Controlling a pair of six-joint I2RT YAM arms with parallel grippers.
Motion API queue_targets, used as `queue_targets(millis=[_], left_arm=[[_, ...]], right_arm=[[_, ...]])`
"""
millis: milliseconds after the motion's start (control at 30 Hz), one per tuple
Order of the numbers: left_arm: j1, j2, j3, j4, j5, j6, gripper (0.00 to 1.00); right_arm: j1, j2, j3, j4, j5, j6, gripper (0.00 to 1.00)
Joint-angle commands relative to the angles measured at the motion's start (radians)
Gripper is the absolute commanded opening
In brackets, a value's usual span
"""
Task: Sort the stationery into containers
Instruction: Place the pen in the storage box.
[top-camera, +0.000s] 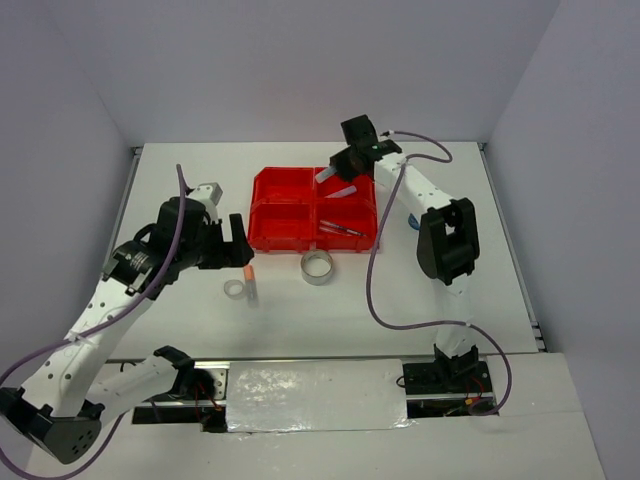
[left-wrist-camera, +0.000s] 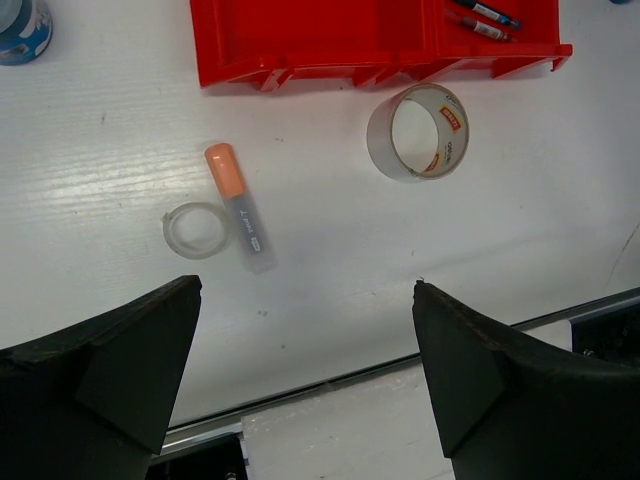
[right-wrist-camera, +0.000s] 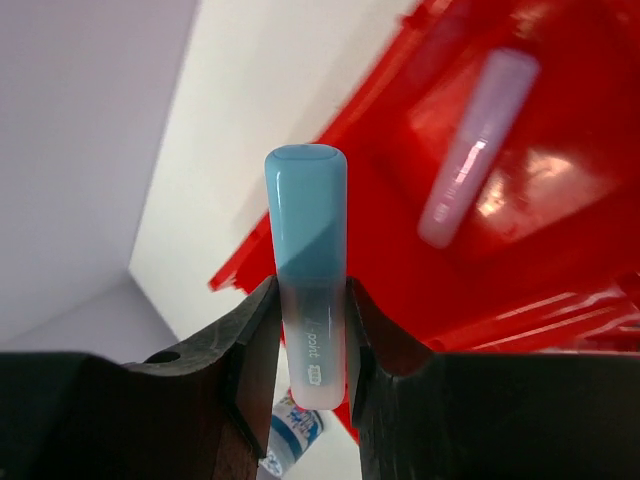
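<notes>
The red four-compartment tray (top-camera: 313, 203) sits mid-table. My right gripper (top-camera: 338, 166) hovers over its far right compartment, shut on a pale stick with a blue cap (right-wrist-camera: 305, 200). A pale pink stick (right-wrist-camera: 475, 150) lies in that compartment below. Blue and red pens (top-camera: 345, 230) lie in the near right compartment. My left gripper (top-camera: 238, 240) is open and empty, left of the tray. In front of it on the table lie the orange stub (left-wrist-camera: 238, 205), the small clear tape ring (left-wrist-camera: 196, 228) and the silvery-grey tape ring (left-wrist-camera: 418, 131).
A blue-patterned bottle (left-wrist-camera: 20, 25) stands on the table left of the tray, and it also shows in the right wrist view (right-wrist-camera: 295, 425). The tray's front wall (left-wrist-camera: 300, 65) is just beyond the loose items. White walls enclose the table.
</notes>
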Motion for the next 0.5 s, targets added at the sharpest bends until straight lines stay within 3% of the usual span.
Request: queue_targets(millis=[0,133,200,300,367,400,467], left_arm=[[0.006,-0.034,0.033,-0.014,-0.030,-0.012,0.99],[0.006,-0.060,0.020,-0.017,-0.051,0.002,0.99],[0.006,-0.063,0.011,-0.018,-0.056,0.008,0.99],[0.006,-0.057,-0.001,-0.021,-0.056,0.016,0.99],[0.007,-0.055,-0.015,-0.020,-0.064,0.017,0.99],[0.007,-0.051,-0.023,-0.012,-0.073,0.016,0.99],[0.007,-0.043,-0.026,-0.012,-0.081,0.014,0.99]], right_arm=[[0.025,-0.010,0.028,-0.101,0.109,0.139,0.01],[0.028,-0.072,-0.075,-0.050,0.178,0.165,0.03],[0.020,-0.078,-0.090,-0.048,0.197,0.143,0.12],[0.002,-0.072,-0.087,-0.048,0.169,0.096,0.34],[-0.006,-0.073,-0.087,-0.038,0.140,0.051,0.55],[-0.011,-0.078,-0.090,-0.035,0.137,0.027,0.75],[-0.014,-0.089,-0.097,-0.029,0.128,-0.002,0.99]])
